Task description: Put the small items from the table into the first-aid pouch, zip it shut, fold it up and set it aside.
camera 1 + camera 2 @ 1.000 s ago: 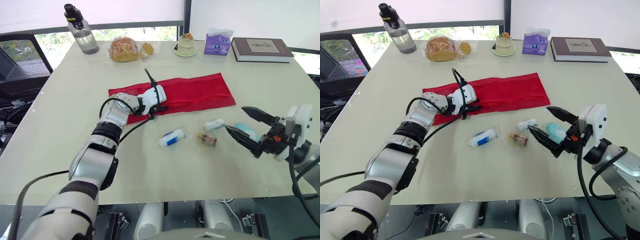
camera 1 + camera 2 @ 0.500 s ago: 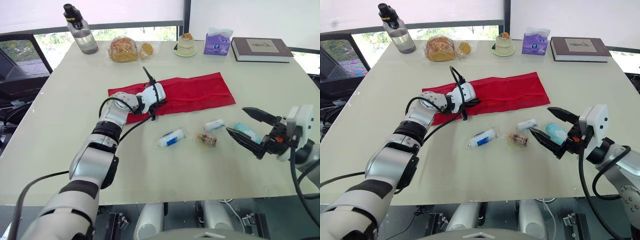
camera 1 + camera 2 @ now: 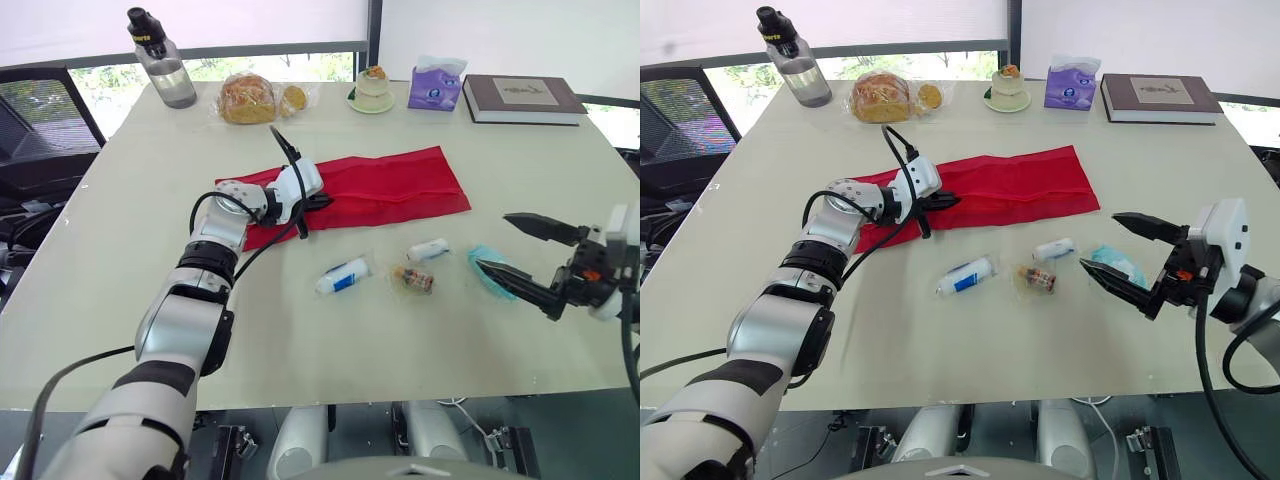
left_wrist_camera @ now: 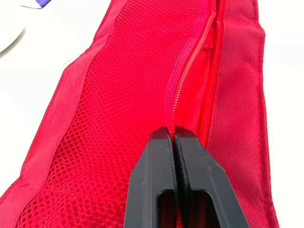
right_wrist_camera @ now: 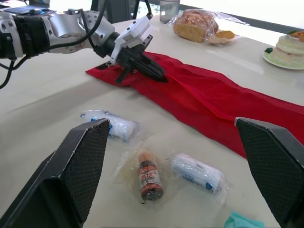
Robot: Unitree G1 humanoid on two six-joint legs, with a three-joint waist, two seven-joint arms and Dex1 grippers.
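Resting on the zip (image 4: 190, 71) of the pouch (image 3: 400, 185), my left claw (image 4: 170, 133) is pressed together. The pouch lies flat on the counter (image 3: 150, 250); it looks limp and light, likely best taken by its stiffer zip seam. My right claw (image 3: 493, 242) gapes near it, by a packet (image 3: 487, 262).
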